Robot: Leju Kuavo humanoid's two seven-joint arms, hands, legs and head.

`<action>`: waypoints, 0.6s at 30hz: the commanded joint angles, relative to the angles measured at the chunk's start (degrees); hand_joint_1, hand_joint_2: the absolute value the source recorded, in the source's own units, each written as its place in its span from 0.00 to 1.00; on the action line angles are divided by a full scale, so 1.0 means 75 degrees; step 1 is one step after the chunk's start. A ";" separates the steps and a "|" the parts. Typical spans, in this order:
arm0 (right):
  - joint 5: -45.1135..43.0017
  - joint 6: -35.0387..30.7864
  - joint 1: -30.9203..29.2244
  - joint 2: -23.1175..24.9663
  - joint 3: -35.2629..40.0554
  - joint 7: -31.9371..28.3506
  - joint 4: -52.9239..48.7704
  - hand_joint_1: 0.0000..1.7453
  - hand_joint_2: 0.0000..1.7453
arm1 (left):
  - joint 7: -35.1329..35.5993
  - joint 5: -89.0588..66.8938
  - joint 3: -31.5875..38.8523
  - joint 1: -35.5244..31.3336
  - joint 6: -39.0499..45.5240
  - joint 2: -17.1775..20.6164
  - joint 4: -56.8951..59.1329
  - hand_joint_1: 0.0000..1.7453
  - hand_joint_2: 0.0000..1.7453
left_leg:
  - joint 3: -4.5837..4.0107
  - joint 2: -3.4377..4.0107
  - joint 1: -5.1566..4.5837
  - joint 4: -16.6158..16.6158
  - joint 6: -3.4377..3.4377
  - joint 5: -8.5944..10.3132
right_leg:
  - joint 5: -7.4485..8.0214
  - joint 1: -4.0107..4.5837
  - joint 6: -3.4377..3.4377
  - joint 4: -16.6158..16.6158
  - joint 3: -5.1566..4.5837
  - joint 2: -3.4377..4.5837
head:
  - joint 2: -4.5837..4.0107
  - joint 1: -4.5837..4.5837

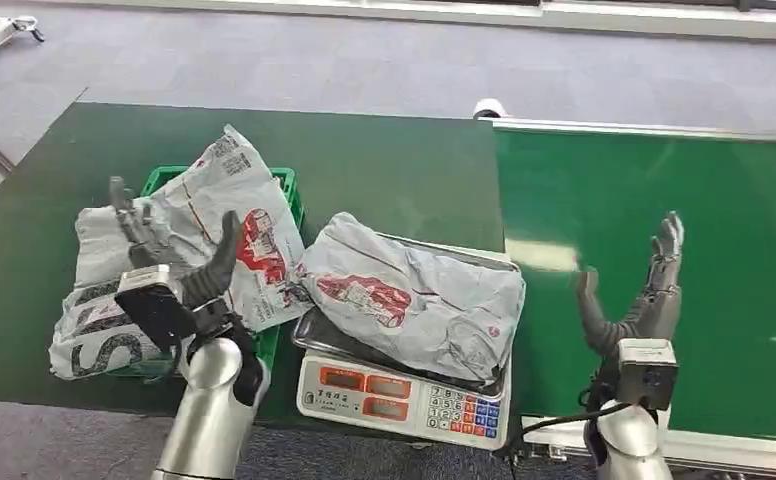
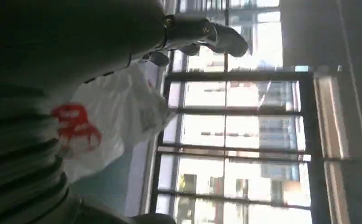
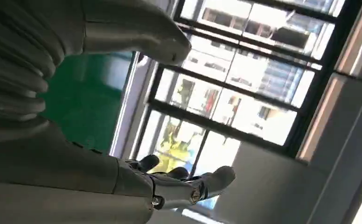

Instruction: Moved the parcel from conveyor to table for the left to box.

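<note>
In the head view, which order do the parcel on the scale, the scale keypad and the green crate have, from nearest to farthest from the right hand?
From the right hand, over the conveyor:
1. Scale keypad, at the scale's front corner on the hand's side.
2. Parcel on the scale, lying across the pan, toward the robot's left; close to the keypad's rank.
3. Green crate, farthest, beside the left hand.

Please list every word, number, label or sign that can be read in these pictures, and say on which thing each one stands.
"S": a large dark letter on the grey parcel lying at the left of the green crate; the rest is partly hidden by the left wrist.
Red logo on the parcel on the scale: too blurred.
Shipping label on the upper crate parcel: too small.
Scale displays and keys: unreadable.
</note>
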 commanded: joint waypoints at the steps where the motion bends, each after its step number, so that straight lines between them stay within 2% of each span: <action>1: -0.0253 -0.1283 -0.0658 0.0139 -0.0953 0.0020 0.2073 0.00 1.00 | 0.0026 0.0192 -0.2056 -0.1102 -0.1561 0.0396 0.2912 0.00 1.00 | 0.0023 0.0002 0.0004 -0.0017 0.0001 0.0007 | 0.0009 0.0005 -0.0004 -0.0025 0.0030 -0.0006 | 0.0000 0.0003; 2: -0.0534 -0.1567 -0.0761 -0.0009 -0.0628 0.0020 0.2390 0.00 1.00 | 0.0026 0.0514 -0.2438 -0.1180 -0.1368 0.0520 0.3097 0.00 1.00 | 0.0026 0.0011 -0.0002 -0.0015 0.0000 0.0002 | 0.0006 -0.0002 -0.0003 -0.0015 0.0024 0.0008 | 0.0000 -0.0003; 3: -0.0384 -0.1441 -0.0829 0.0038 -0.0851 0.0020 0.2572 0.00 1.00 | 0.0026 0.0589 -0.2511 -0.1272 -0.1351 0.0481 0.3295 0.00 1.00 | 0.0041 0.0013 0.0000 -0.0029 -0.0002 0.0007 | 0.0013 0.0001 -0.0004 -0.0030 0.0040 0.0007 | 0.0000 0.0000; 4: -0.0221 -0.1335 -0.1024 0.0082 -0.1128 0.0020 0.3153 0.00 1.00 | 0.0026 0.0367 -0.2193 -0.1255 -0.1591 0.0386 0.3474 0.00 1.00 | 0.0034 0.0016 0.0001 -0.0020 -0.0003 0.0005 | 0.0011 0.0002 -0.0003 -0.0022 0.0030 0.0012 | 0.0000 0.0000; 7: -0.0130 -0.1386 -0.1333 0.0031 -0.1209 0.0020 0.4269 0.00 1.00 | 0.0026 -0.0027 -0.2350 -0.1227 -0.1107 0.0370 0.3607 0.00 1.00 | 0.0044 0.0021 0.0003 -0.0029 -0.0004 0.0007 | 0.0014 0.0005 -0.0006 -0.0031 0.0037 0.0016 | 0.0000 -0.0003; 15: -0.0320 -0.0972 -0.1367 -0.0053 -0.1067 0.0020 0.4334 0.00 1.00 | 0.0026 -0.0307 -0.2609 -0.1268 -0.0816 0.0404 0.3736 0.00 1.00 | 0.0025 0.0029 0.0008 -0.0011 -0.0004 -0.0003 | 0.0008 0.0010 -0.0004 -0.0017 0.0019 0.0027 | 0.0000 0.0000; 17: -0.0519 -0.0314 -0.1423 -0.0113 -0.1135 0.0020 0.4488 0.00 1.00 | 0.0026 -0.0831 -0.3195 -0.1570 -0.0683 0.0404 0.4459 0.00 1.00 | 0.0031 0.0027 0.0006 -0.0016 -0.0003 -0.0001 | 0.0008 0.0008 -0.0004 -0.0022 0.0026 0.0023 | 0.0000 0.0000; 18: -0.0531 -0.0302 -0.1425 -0.0116 -0.1185 0.0020 0.4489 0.00 1.00 | 0.0026 -0.1047 -0.3385 -0.1667 -0.0702 0.0409 0.4695 0.00 1.00 | 0.0026 0.0016 0.0001 -0.0016 -0.0002 0.0003 | 0.0006 0.0003 -0.0002 -0.0016 0.0021 0.0014 | 0.0000 0.0000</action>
